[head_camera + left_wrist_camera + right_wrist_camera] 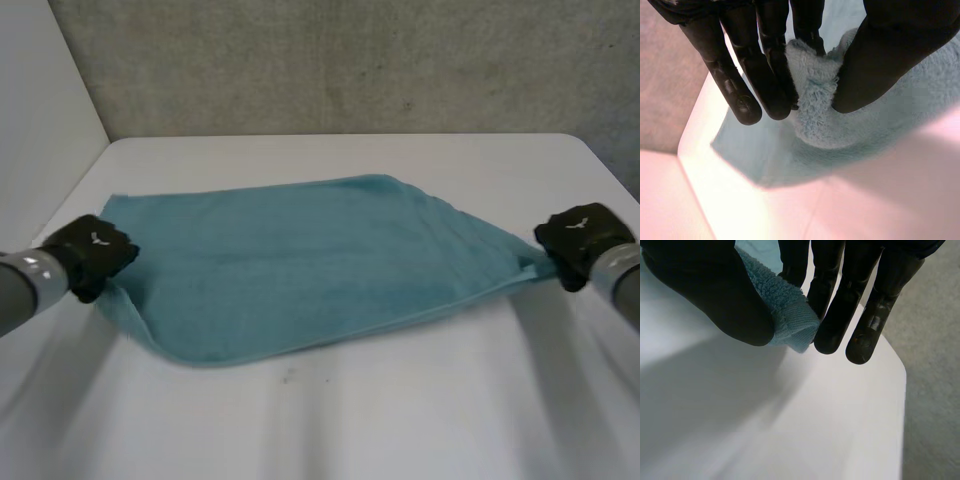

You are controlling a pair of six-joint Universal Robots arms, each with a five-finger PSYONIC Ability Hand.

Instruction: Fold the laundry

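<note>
A teal towel [300,265] lies spread across the white table [330,420], stretched between my two hands. My left hand [88,252] is at the towel's left edge; its wrist view shows the towel [815,100] pinched between the fingers [765,75] and the thumb. My right hand [580,240] holds the towel's right corner, lifted a little off the table. There the corner of the towel [790,320] is pinched between thumb and fingers [840,305].
The table's far edge meets a grey wall [350,60]. The table's right edge [902,405] lies just past my right hand, with grey floor beyond. Bare table stretches in front of the towel.
</note>
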